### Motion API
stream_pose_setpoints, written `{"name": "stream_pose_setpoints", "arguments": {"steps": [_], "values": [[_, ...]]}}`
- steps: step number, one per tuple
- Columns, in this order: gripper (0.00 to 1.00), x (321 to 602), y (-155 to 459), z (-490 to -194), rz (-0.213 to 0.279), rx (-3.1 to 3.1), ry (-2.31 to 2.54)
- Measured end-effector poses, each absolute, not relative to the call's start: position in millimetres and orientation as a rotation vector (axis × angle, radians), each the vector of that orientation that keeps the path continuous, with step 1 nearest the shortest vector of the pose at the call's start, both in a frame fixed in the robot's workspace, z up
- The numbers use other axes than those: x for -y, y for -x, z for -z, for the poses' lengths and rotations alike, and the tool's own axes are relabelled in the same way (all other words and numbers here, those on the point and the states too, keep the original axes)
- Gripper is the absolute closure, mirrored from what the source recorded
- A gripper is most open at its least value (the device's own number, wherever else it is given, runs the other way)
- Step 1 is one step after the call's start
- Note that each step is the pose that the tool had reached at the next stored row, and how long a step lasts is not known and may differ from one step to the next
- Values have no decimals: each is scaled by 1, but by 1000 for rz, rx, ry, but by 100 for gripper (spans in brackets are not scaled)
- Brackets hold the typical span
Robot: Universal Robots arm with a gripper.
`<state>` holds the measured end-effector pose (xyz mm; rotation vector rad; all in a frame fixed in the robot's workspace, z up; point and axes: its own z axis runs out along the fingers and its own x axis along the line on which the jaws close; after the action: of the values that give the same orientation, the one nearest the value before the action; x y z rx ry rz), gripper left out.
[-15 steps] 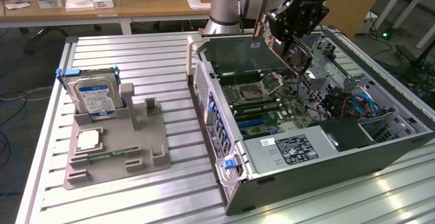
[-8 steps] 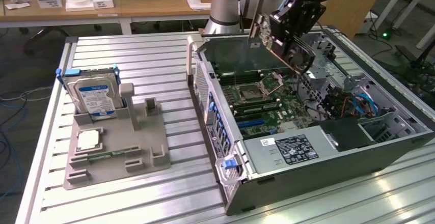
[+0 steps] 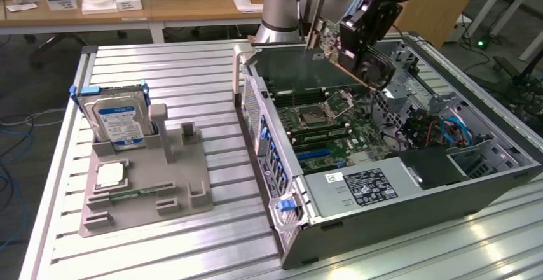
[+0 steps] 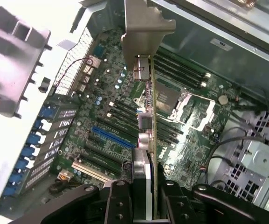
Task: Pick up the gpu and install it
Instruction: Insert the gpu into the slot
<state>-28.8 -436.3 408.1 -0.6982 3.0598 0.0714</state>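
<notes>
Gripper [image 4: 146,198] pinching gpu [image 4: 146,123] by one end. Card held clear above open case's motherboard [image 4: 190,154], its long axis running straight out from gripper, angled to blue slot [image 4: 108,136], unseated.

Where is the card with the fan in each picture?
Exterior view: the gpu hangs tilted above the open computer case.
Wrist view: the gpu is edge-on, clamped in the gripper.
Shared landmark: the CPU socket beneath it.
</notes>
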Motion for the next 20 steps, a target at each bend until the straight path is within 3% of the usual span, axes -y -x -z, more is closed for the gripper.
{"name": "stream_pose_setpoints", "arguments": {"steps": [20], "values": [[72, 436, 29, -407, -71, -2912, 1190]]}}
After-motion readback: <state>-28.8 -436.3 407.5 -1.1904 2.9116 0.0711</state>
